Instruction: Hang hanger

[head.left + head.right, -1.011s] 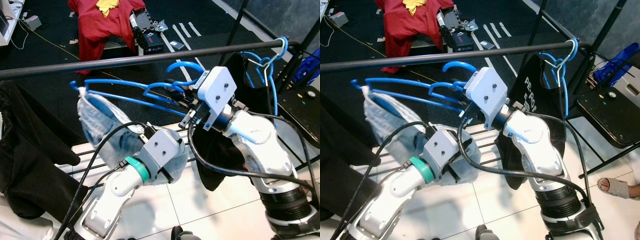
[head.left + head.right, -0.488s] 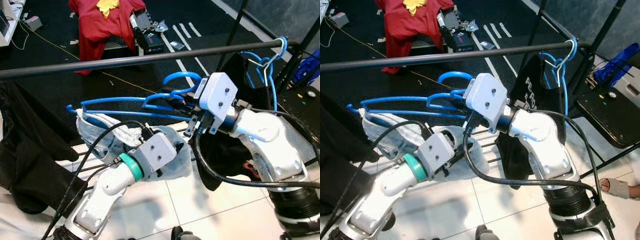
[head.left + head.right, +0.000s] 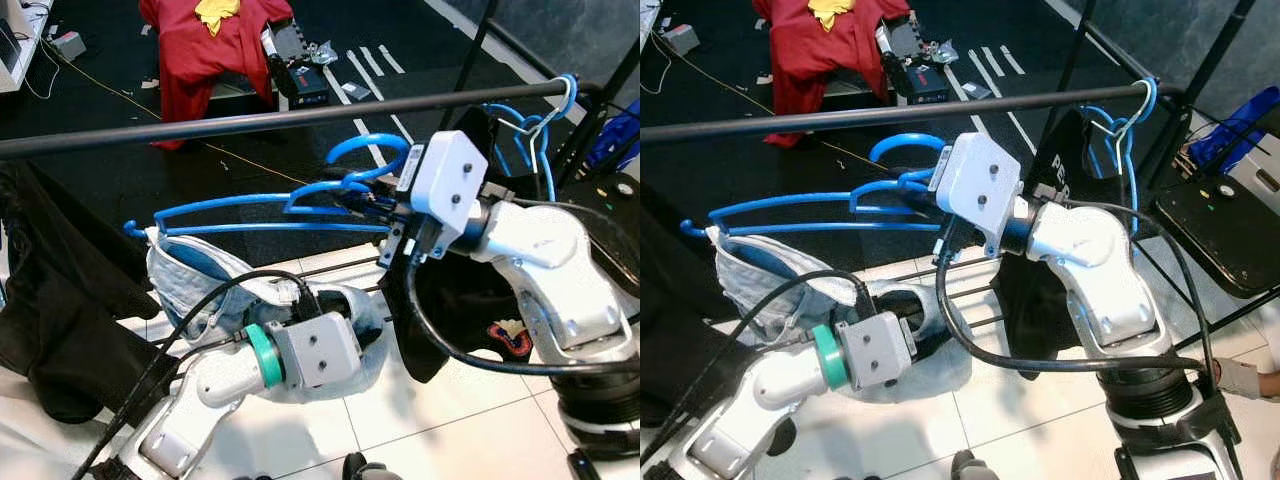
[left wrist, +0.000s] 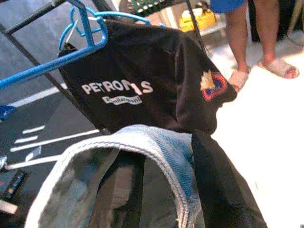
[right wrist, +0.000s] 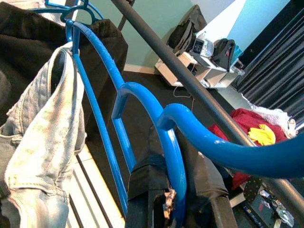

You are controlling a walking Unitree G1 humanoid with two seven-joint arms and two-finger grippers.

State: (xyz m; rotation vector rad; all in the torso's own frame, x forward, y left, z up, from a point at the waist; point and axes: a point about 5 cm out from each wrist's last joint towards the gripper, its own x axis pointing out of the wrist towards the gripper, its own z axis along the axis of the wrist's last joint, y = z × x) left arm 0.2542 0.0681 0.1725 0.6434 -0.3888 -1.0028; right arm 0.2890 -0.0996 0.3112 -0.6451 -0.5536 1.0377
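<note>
Black rail [image 3: 270, 118] above; right fingers [image 5: 164, 190] clamp blue hanger [image 3: 260, 208]; left fingers unreadable.

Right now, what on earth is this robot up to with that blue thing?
It is trying to hang up laundry. The right gripper is shut on the neck of a blue hanger carrying pale jeans, with the hook just below the black rail, not yet over it. The left gripper is down in the jeans, supporting them. A black shirt already hangs on another hanger further along the rail.
</note>
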